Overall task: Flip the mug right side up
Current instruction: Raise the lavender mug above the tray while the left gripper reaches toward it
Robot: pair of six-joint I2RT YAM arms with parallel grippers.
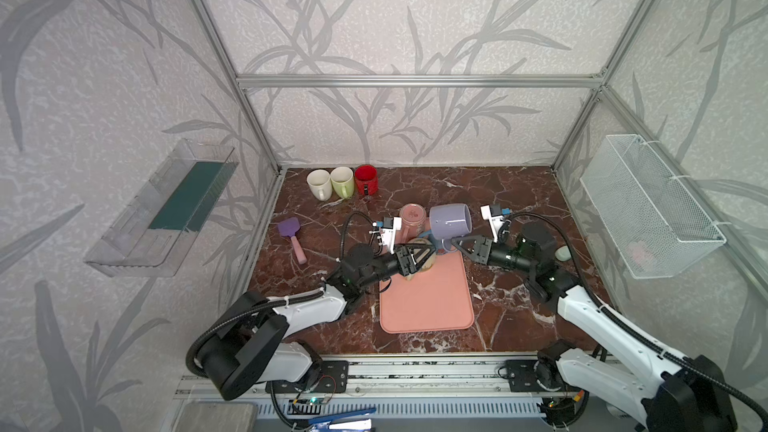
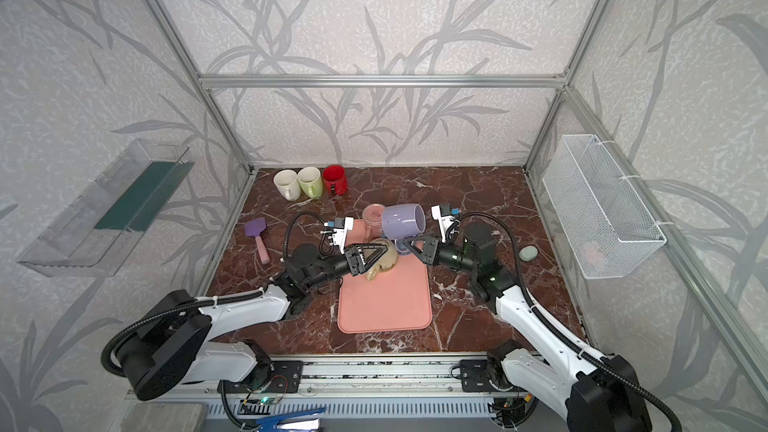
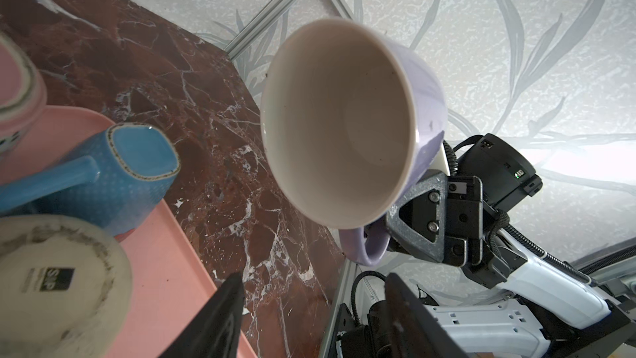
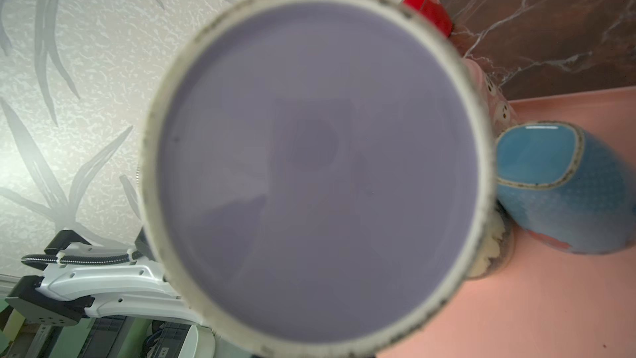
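Up off the table [image 1: 519, 201] and near its centre, just past the 12 o'clock edge of the pink tray [image 1: 428, 305]: the purple mug [image 1: 451, 222], tipped on its side, mouth toward 9 o'clock, base toward 3. Neither upside down nor upright yet. Hanging by the handle, with the right jaws pressed together on that loop from the 3 o'clock side. Over at its 9 o'clock, the left jaws, spread with nothing between them, hovering above the beige mug [image 2: 380, 259].

Going by the glaze: hard, stiff and slick, probably ceramic, so breakable and with some heft. Best taken by the handle with a firm pinch, minding the risk of a swivel on so smooth a loop. Failing that, a bite across the rim wall. No letting go above that hard table.

Now the containers. Looking straight into the purple mug from the left wrist [image 3: 340, 125]: pale inside, empty. On the tray, three more sitting base-up: a pink mug [image 1: 412, 216], a blue mug [image 3: 113, 173] and the beige one. At the table's 11 o'clock corner, three upright in a row: white mug [image 1: 318, 184], green mug [image 1: 343, 181], red mug [image 1: 366, 178], nothing visible inside. On the 3 o'clock wall, a wire basket [image 1: 665, 218] with something pinkish in it, too blurred to name.
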